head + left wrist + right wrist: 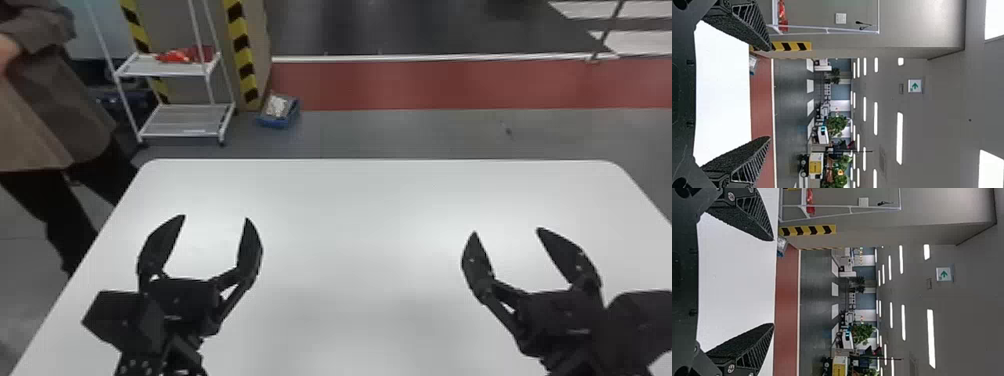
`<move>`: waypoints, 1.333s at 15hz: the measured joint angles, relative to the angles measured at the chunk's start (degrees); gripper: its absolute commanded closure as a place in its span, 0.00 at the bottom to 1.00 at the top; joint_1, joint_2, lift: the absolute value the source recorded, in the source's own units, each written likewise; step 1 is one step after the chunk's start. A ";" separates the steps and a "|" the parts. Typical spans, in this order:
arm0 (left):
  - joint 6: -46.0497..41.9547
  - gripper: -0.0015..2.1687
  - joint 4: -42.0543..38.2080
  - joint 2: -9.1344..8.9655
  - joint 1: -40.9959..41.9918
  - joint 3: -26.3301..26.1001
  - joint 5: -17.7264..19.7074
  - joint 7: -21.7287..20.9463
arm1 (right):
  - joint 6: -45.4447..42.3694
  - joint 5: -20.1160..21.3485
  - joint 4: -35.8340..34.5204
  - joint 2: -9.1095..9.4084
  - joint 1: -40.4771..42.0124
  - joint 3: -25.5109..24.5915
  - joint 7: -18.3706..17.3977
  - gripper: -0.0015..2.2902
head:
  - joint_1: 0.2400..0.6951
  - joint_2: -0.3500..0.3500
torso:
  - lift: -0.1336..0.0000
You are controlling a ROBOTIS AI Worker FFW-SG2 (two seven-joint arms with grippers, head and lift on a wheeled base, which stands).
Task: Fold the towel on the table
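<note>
While above the white table (360,200), left gripper (215,217) and right gripper (507,230), fingers wide apart.

Left tool (215,217), right tool (507,230) — spread above 1 table (360,200).

This looks like a big indoor work hall, like a workshop or a place for machines. The gray floor (400,132) has a wide red path (450,85) with a white line (425,58) along it. 2 yellow and black striped bands (243,55) run up the wall by a metal rack (182,120). Far off are machines on wheels (816,163) and green plants (836,125). Long lights (900,139) shine on the ceiling, near a green arrow sign (914,85).
</note>
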 measured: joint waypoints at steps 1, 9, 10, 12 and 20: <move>0.55 0.04 -0.03 0.00 -0.02 -0.02 -0.09 0.00 | 0.15 -0.03 -0.14 0.00 0.04 0.00 -0.28 0.05 | 1.00 0.56 | 0.14; 0.92 0.04 0.01 0.00 -0.05 -0.03 -0.21 0.03 | 0.19 -0.39 -0.20 0.00 0.54 -0.12 -0.56 0.05 | 1.00 0.55 | 0.14; 0.92 0.04 0.01 0.00 -0.03 -0.03 -0.21 0.03 | 0.02 -0.46 -0.20 0.00 0.69 -0.18 -0.56 0.05 | 1.00 0.55 | 0.14; 0.92 0.04 0.02 0.00 -0.02 -0.07 -0.21 0.02 | -0.46 -0.53 -0.20 0.00 1.06 -0.23 -0.56 0.05 | 1.00 0.55 | 0.14; 0.92 0.04 -0.58 0.00 0.38 -0.45 -0.30 0.03 | -0.82 -0.61 -1.12 0.00 2.03 -0.50 -0.55 0.04 | 1.00 0.54 | 0.14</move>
